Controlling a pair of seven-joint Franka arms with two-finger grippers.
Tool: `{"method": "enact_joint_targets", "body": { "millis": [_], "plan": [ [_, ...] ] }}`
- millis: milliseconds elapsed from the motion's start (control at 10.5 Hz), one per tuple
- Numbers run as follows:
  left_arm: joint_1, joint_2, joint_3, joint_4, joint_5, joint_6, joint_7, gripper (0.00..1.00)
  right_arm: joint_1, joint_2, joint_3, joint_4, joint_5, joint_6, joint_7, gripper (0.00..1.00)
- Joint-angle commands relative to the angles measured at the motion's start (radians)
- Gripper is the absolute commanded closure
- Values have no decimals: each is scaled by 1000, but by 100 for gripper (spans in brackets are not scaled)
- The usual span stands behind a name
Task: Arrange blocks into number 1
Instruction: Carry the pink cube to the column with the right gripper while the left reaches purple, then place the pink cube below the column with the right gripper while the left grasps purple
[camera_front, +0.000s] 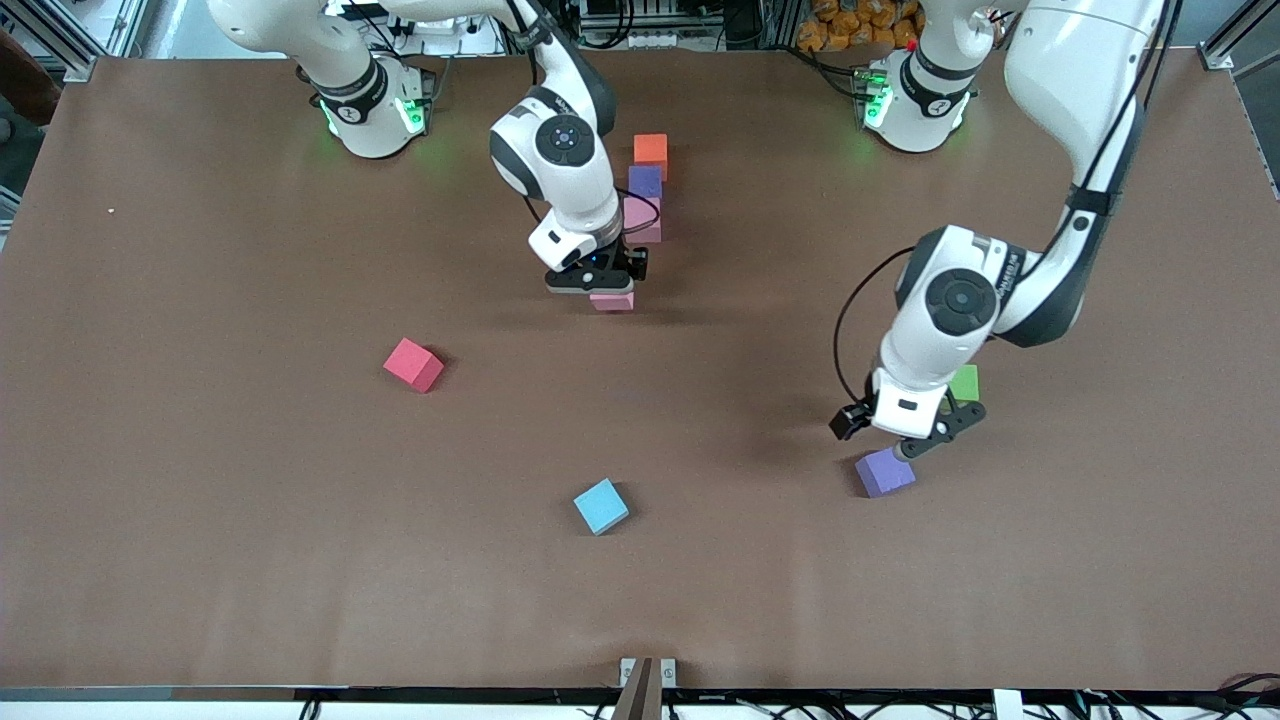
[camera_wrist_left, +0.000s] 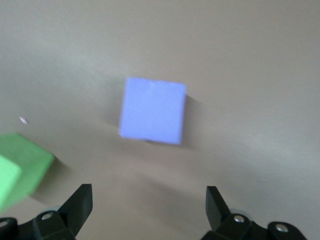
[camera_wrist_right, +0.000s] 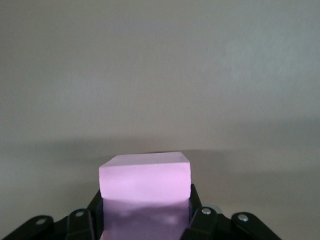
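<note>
Three matte foam cubes, orange (camera_front: 650, 151), purple (camera_front: 645, 181), pink (camera_front: 643, 220), already form a column. The right gripper (camera_front: 611, 290) clamps a second pink foam cube (camera_front: 611, 300) at the column's 6 o'clock; the left gripper (camera_front: 905, 440), fingers spread, hovers over the last purple foam cube (camera_front: 884, 472).

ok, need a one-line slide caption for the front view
Right gripper holds a pink block below the orange-purple-pink column; open left gripper hovers over the loose purple block.
</note>
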Motion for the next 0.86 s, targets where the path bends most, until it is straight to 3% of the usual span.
{"method": "enact_joint_targets", "body": {
  "millis": [0, 763],
  "plan": [
    [-1, 38, 48, 35, 12, -4, 157, 0, 59, 15, -7, -5, -6, 15, 42, 51],
    [-22, 147, 74, 174, -37, -2, 183, 0, 153, 66, -9, 34, -9, 19, 86, 51]
  ]
}}
